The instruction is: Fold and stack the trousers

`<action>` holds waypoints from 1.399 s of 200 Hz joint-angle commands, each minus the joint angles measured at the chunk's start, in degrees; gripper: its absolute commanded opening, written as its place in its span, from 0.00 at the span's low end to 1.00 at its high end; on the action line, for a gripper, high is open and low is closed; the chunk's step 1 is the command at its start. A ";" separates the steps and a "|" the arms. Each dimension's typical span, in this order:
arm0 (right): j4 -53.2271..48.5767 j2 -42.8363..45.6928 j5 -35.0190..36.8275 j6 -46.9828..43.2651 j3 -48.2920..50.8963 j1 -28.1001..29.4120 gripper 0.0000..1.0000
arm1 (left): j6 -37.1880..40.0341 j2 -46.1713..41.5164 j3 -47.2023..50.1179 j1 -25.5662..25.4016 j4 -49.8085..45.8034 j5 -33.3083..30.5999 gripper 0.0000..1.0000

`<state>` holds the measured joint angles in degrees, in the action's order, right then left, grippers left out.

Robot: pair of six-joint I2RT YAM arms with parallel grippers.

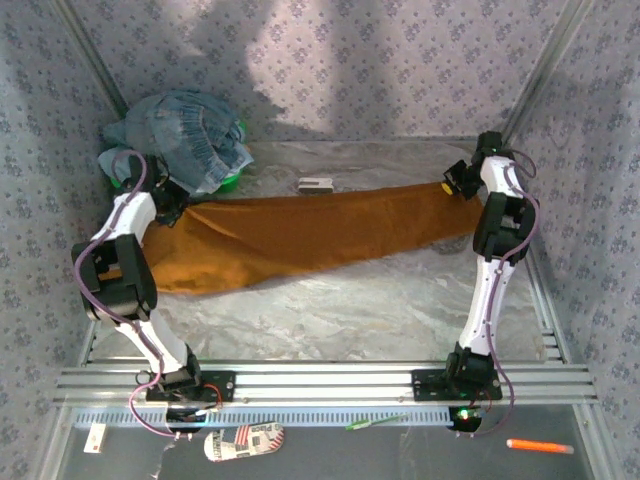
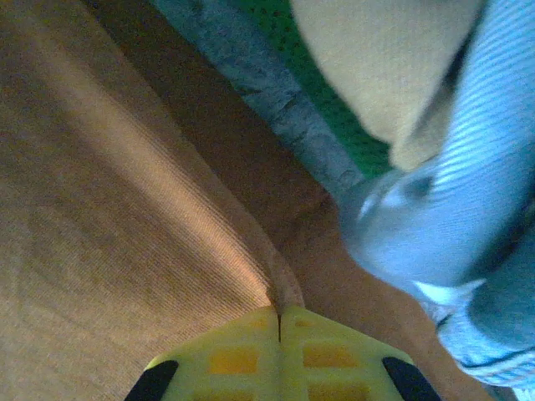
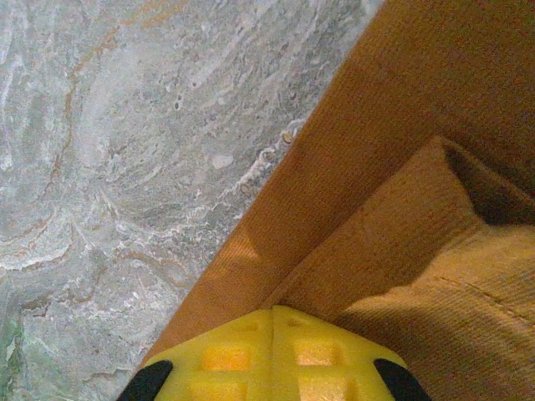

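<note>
The ochre-orange trousers [image 1: 300,240] lie stretched in a long band across the back of the table. At their left end my left gripper [image 1: 172,205] is shut on the cloth. The left wrist view shows a raised fold of trousers [image 2: 125,209] pinched between the yellow fingers of the left gripper [image 2: 279,311]. On the far right, my right gripper [image 1: 462,180] is shut on the other end. In the right wrist view the right gripper [image 3: 273,311] clamps an edge of the trousers [image 3: 393,167], with the marbled table [image 3: 109,167] beside it.
A heap of blue denim clothes [image 1: 190,140] sits on something green at the back left, close to my left gripper. A small white block [image 1: 316,184] lies just behind the trousers. Patterned walls close in the back and both sides.
</note>
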<state>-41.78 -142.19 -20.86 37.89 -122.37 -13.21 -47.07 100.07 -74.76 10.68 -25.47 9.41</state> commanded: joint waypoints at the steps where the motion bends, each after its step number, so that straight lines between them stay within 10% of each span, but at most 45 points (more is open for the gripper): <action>1: -0.62 2.26 0.55 -1.30 1.14 -0.39 0.00 | -0.60 2.54 -3.46 1.34 2.32 -1.41 0.00; 19: -0.42 2.81 0.79 -1.33 2.06 -0.80 0.00 | -0.81 5.72 -4.18 1.61 2.97 -0.58 0.00; 50: -0.40 5.27 -0.17 -1.39 4.24 -1.38 0.13 | 0.21 10.09 -3.59 1.73 2.93 2.02 0.69; 74: -0.69 9.67 0.79 -4.19 7.44 -1.35 0.34 | 0.89 6.24 1.12 2.16 4.47 1.75 0.99; 166: 1.34 12.44 2.59 -3.47 18.58 6.29 0.29 | -4.55 -4.02 23.24 1.71 11.39 -0.95 1.00; 226: 3.11 20.32 4.07 -0.97 37.54 -1.53 0.01 | -8.35 -8.65 32.63 4.07 8.60 -1.98 1.00; 280: 3.36 32.98 5.16 -1.23 52.23 -9.56 0.00 | -9.22 -24.47 44.64 3.97 -0.42 1.23 0.97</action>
<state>-35.18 -112.29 -23.35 36.67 -73.14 -19.62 -54.81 80.03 -36.38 13.89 -9.91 11.25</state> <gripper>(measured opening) 0.052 0.972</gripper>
